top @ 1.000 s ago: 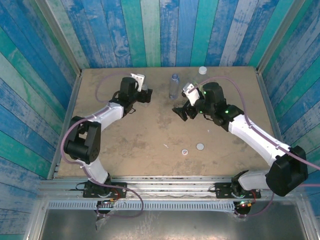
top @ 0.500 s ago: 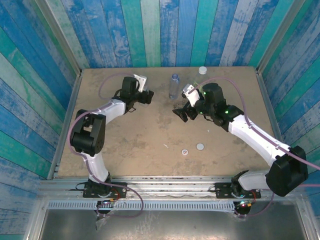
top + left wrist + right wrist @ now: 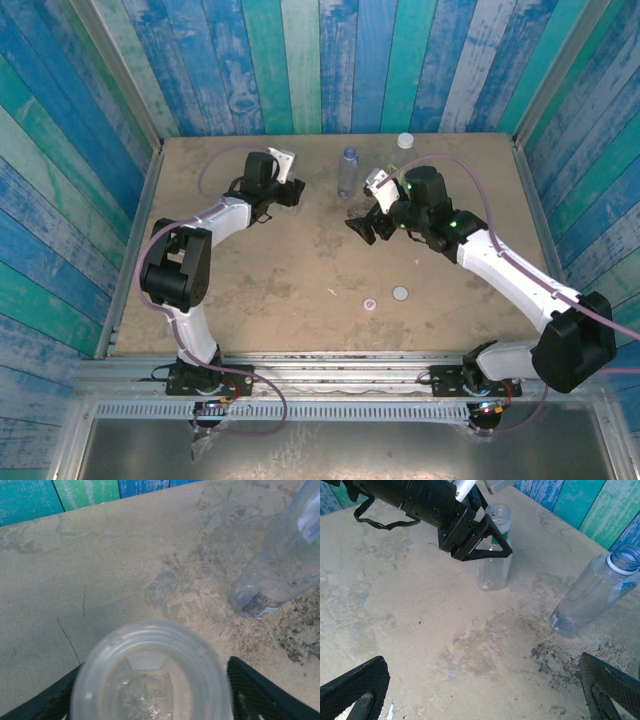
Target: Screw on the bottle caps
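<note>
From the top camera I am seeing the left gripper (image 3: 293, 190) hanging over the far left part of the table (image 3: 250, 290). The right gripper (image 3: 362, 228) is hovering near the middle, its jaws standing wide apart with nothing between them. The blue-tinted bottle (image 3: 348, 170) is standing upright between the two grippers, toward the far edge. A clear bottle (image 3: 403, 148) with a white top is standing by the far edge beyond the right arm. Two caps are lying loose toward the near side: the marked white cap (image 3: 370, 304) and, near it to the right, the grey cap (image 3: 401, 293). On the left wrist camera I am looking down into the open mouth of the green-label bottle (image 3: 150, 680), which is sitting between the dark fingers (image 3: 255, 692), one on each side. I cannot tell whether they are pressing on it or only bracketing it. The blue-tinted bottle is standing apart to the right. On the right wrist camera the green-label bottle is standing upright and uncapped, with a left finger crossing in front of it. The blue-tinted bottle, also uncapped, is off to its right, and my own fingers (image 3: 355, 690) are showing at both bottom corners, far apart.
</note>
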Controlling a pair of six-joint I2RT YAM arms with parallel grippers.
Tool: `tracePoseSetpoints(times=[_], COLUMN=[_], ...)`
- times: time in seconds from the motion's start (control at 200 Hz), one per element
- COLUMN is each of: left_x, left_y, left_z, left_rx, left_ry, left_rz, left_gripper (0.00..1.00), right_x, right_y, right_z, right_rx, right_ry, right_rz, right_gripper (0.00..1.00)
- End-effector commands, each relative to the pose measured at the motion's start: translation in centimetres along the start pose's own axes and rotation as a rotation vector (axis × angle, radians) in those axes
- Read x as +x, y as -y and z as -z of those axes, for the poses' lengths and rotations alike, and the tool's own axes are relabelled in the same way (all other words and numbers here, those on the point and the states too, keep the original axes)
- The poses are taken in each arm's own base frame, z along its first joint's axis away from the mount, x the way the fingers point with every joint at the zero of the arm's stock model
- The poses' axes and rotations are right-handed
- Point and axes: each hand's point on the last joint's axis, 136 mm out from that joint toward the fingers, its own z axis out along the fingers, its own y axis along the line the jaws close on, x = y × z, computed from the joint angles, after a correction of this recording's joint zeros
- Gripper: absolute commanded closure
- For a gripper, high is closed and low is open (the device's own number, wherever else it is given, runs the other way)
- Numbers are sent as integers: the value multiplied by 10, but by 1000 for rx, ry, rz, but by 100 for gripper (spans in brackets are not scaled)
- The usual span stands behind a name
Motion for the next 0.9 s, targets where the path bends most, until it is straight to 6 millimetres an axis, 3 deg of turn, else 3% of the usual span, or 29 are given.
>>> tracePoseSetpoints(times=[0.0,0.291,0.586,0.781,0.892], left_x=[12,8,6,5,13], left_y=[0,4,10,28,52], left_z=[-14,-9,9,37,52], left_rx=[14,33,50,80,127], left_ry=[-42,-34,-12,37,42], left_rz=[-9,-12,-36,-82,-141], left_gripper=[38,57,62,63,63], right_x=[5,6,4,12,20], right_y=[-5,-7,-9,-11,-5], right_z=[0,-4,-1,4,8], right_rx=[-20,-37,-41,-33,12], right_ry=[-7,-10,0,-4,-15], right_rz=[-14,-25,-33,-39,-60], right_gripper=[0,0,0,0,0])
